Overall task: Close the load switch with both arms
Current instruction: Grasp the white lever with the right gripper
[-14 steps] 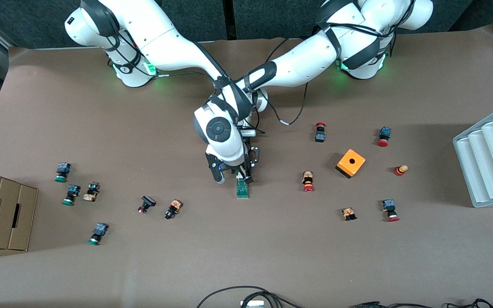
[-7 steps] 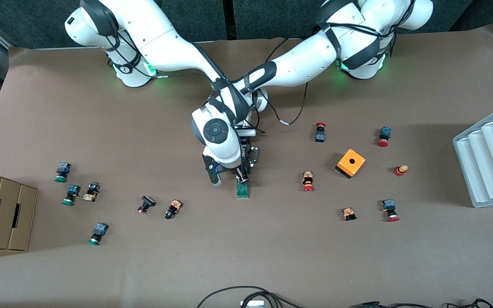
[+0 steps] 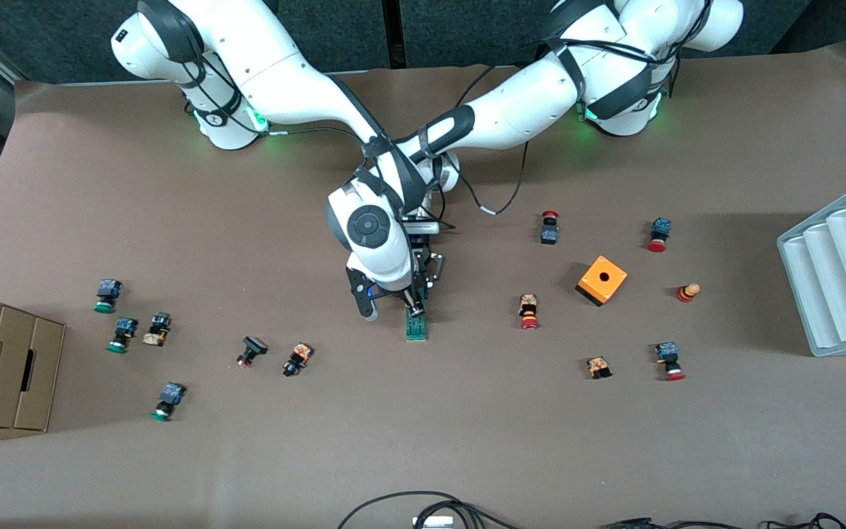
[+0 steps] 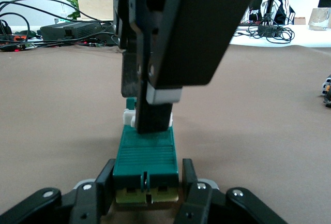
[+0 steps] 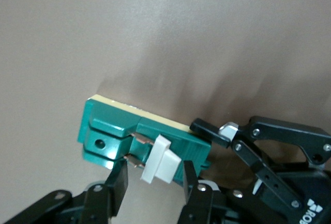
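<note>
The load switch [image 3: 416, 325] lay flat on the brown table [image 3: 467, 441] near its middle, under both claws, well apart from the orange cube [image 3: 602, 280] toward the left arm's end.

The left gripper [image 4: 147, 182] sat low at the switch's yellow-edged end, its fingers [image 4: 106, 180] closing in on the two sides of the green body but not yet clamping the block.

The right gripper [image 5: 151, 178] stood over the switch, its fingers [image 5: 118, 181] a little way apart with the white lever [image 5: 159, 159] between them. Whether they pressed on the lever could not be made out.

In the front view the right arm's wrist [image 3: 371, 235] hid most of both claws.
</note>
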Motion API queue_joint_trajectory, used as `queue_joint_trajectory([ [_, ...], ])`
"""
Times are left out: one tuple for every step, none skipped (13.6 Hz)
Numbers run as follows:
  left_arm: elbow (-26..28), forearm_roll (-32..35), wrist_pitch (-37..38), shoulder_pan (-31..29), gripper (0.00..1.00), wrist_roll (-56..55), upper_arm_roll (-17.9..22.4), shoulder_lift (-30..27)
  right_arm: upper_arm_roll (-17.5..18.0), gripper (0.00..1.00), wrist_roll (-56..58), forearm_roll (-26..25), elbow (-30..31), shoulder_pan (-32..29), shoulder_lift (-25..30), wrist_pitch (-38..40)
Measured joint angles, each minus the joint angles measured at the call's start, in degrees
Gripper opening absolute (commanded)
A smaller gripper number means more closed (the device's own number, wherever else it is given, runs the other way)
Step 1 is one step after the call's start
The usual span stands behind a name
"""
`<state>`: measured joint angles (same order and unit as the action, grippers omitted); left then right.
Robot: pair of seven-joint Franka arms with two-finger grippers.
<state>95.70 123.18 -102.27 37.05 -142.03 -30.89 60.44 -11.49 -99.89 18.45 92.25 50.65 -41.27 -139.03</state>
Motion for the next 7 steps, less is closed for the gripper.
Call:
queue_joint_trajectory([
  [0.01,0.00,0.03,0.00,0.56,0.00,0.00,0.00,0.00,0.51,0.03,-0.02,0.49,0.01,-0.09,-0.35],
  [0.01,0.00,0.04,0.00,0.56,0.00,0.00,0.00,0.00,0.51,0.08,-0.05,1.07,0.04,-0.16,-1.16],
  [0.01,0.00,0.04,0.00,0.56,0.00,0.00,0.00,0.02,0.51,0.13,-0.06,1.26,0.11,-0.16,-1.78],
  [0.01,0.00,0.05,0.00,0.56,0.00,0.00,0.00,0.01,0.49,0.13,-0.06,1.27,0.15,-0.16,-1.93],
  [0.01,0.00,0.05,0.00,0.56,0.00,0.00,0.00,0.01,0.48,0.13,-0.06,1.27,0.15,-0.16,-1.95],
  [0.01,0.00,0.05,0.00,0.56,0.00,0.00,0.00,0.00,0.44,0.13,-0.06,1.27,0.15,-0.16,-1.99],
  [0.01,0.00,0.06,0.00,0.56,0.00,0.00,0.00,0.00,0.40,0.13,-0.06,1.27,0.16,-0.15,-2.08],
])
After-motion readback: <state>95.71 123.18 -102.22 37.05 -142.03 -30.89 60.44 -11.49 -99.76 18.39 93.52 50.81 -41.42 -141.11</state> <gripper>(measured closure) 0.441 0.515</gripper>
